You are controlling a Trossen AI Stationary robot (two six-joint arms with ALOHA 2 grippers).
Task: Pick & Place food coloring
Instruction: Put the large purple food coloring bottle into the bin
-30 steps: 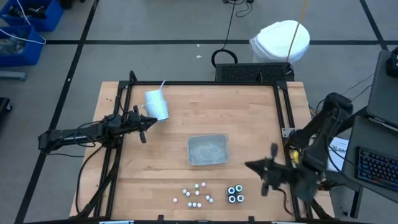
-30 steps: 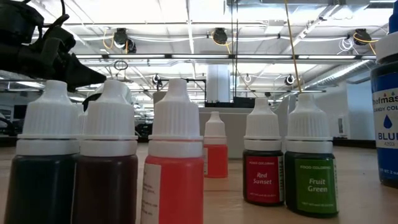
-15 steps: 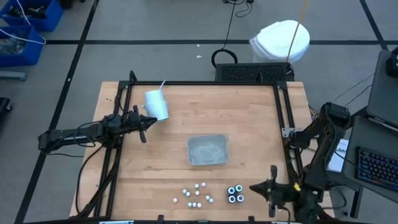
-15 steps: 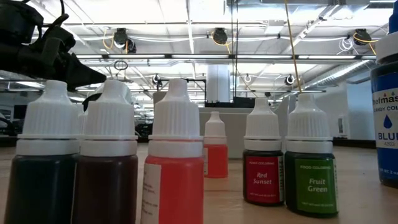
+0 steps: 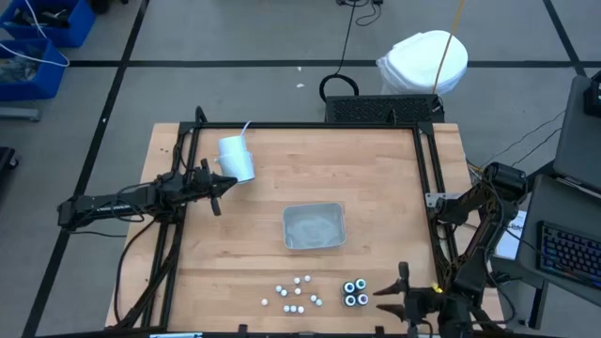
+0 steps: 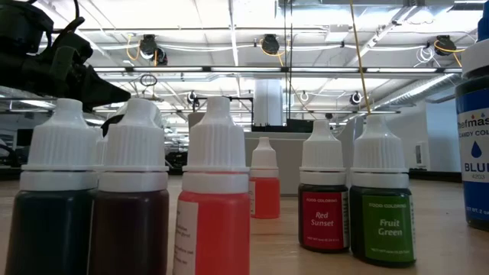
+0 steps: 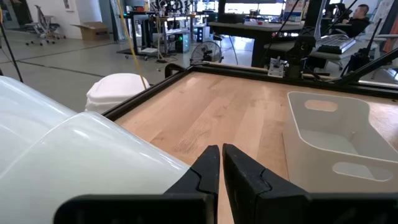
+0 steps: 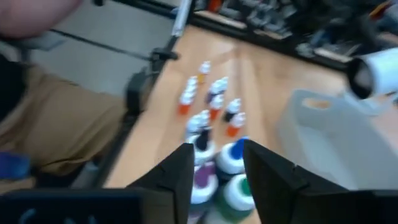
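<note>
Reading bottle (image 6: 380, 229) labels — "Red Sunset", "Fruit Green", "BLUE".

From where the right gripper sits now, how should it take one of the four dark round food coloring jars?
Grip the outermost jar by its round sides, coming from the right gripper side; the others stand packed against its far side.

grey tray (image 5: 315, 227) mid-table; white cup (image 5: 237, 157) with straw, tipped, far-left.
</note>
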